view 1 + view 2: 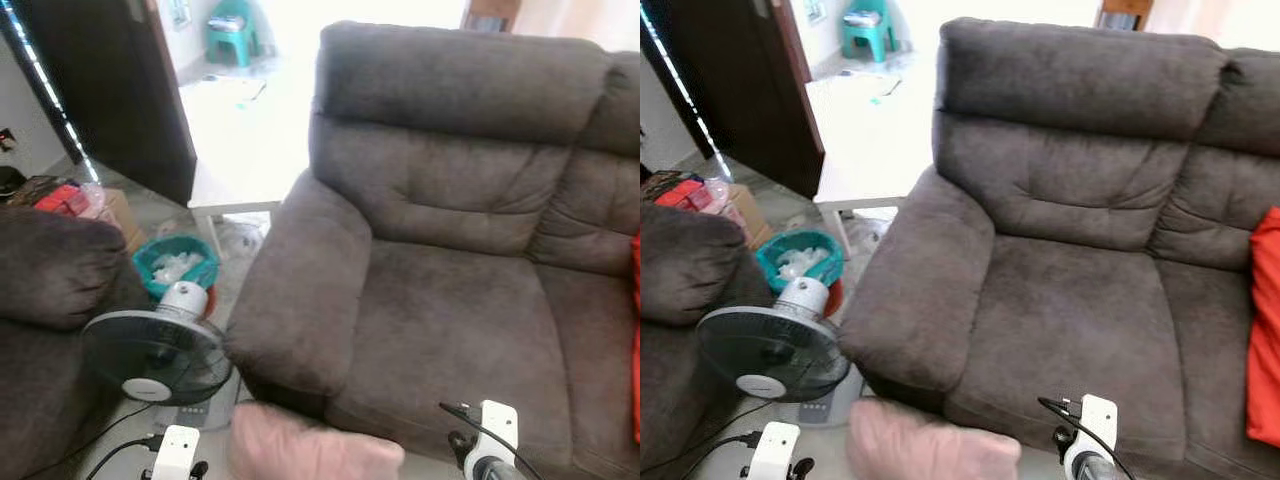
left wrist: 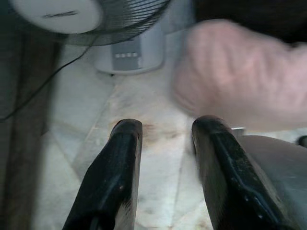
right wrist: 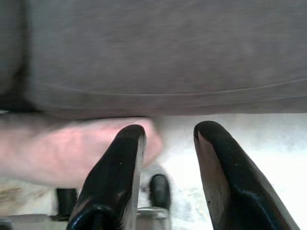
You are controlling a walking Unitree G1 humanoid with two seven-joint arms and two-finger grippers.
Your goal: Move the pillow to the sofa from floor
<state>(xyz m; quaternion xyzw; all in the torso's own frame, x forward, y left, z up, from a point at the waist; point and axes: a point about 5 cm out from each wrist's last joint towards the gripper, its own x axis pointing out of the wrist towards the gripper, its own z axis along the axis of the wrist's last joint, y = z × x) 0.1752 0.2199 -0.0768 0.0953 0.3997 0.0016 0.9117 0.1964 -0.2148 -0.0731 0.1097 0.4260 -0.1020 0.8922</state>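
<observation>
A soft, pale pink pillow (image 1: 310,448), plump and slightly blurred, lies on the floor (image 2: 144,143) against the front of the grey-brown sofa (image 1: 450,300), just beside a standing fan (image 1: 155,355). The left pincer (image 2: 163,129) and right pincer (image 3: 168,136) both hover near it, fingers spread apart, grasping nothing.

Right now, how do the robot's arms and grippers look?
Each wrist ends in a white block with thin black cables, seen at the left arm and right arm. The left gripper and right gripper each have two long, glossy black fingers with rounded tips.
</observation>
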